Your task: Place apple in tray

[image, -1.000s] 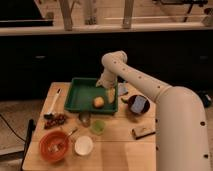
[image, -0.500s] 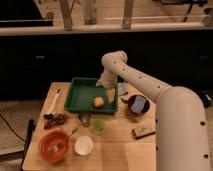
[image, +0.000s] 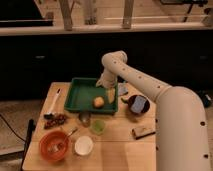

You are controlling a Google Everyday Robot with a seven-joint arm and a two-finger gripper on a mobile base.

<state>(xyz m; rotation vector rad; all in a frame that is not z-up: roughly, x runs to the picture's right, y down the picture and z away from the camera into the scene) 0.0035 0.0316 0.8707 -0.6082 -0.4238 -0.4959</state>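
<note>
Gripper on the big white arm hangs over the right side of the shallow green plastic tray, near the middle of the frame. Just left of it, the small round orange-yellow apple sits inside the tray. To me the job looks nearly done; only pulling away is left.

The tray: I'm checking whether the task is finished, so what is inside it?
The apple lies inside the green tray, toward its right side. The gripper hangs just right of the apple, covering part of the tray's back edge near the right corner.
</note>
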